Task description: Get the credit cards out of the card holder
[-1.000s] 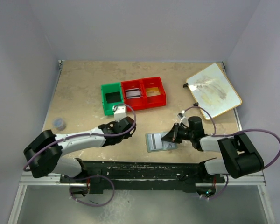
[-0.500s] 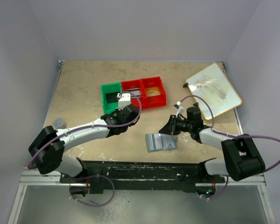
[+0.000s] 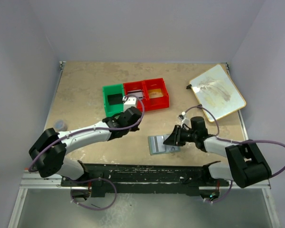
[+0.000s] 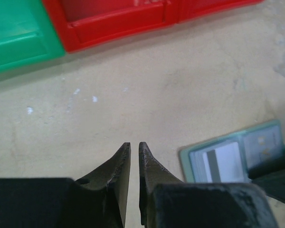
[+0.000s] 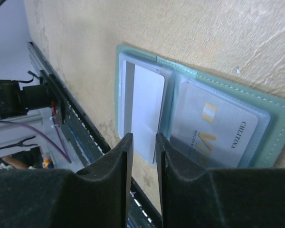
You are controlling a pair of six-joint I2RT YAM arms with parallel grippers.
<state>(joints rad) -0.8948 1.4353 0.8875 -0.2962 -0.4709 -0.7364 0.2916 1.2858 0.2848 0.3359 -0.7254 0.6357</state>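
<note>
Currently the card holder point(image 5: 280, 128) is seen lying open and flat on the tabletop point(image 4: 156, 80), directly beneath the tips of the right claw point(image 5: 141, 141). Both credit cards point(image 5: 147, 90) are lodged in its pockets. A white card point(image 5: 145, 111) with a dark stripe sits in the pocket under the claw's tips. A pale card point(image 5: 213, 128) with a yellow mark and printed lettering sits in the pocket just right of the tips.

Right claw: fingers point(image 5: 121, 161) set a little apart, nothing pinched. The near edge of the white card is seen through the gap. Whether the tips touch the card cannot be told.

Left claw point(image 4: 134, 146): fingertips parted by a narrow slit only, nothing held between them. Bare tabletop is seen under and just ahead of its tips. Further ahead a red bin point(image 4: 118, 19) is noted, with a green bin point(image 4: 19, 33) just beside it, ahead and to the left. The card holder is placed to the right of this claw and a little behind its tips, apart from them. The striped card is visible from there too.

Well ahead and to the right of the right claw, a cream board point(image 3: 217, 92) with a clip at one corner is laid on the tabletop. A small round greyish object point(image 3: 61, 124) is noted well to the left of the left claw.
</note>
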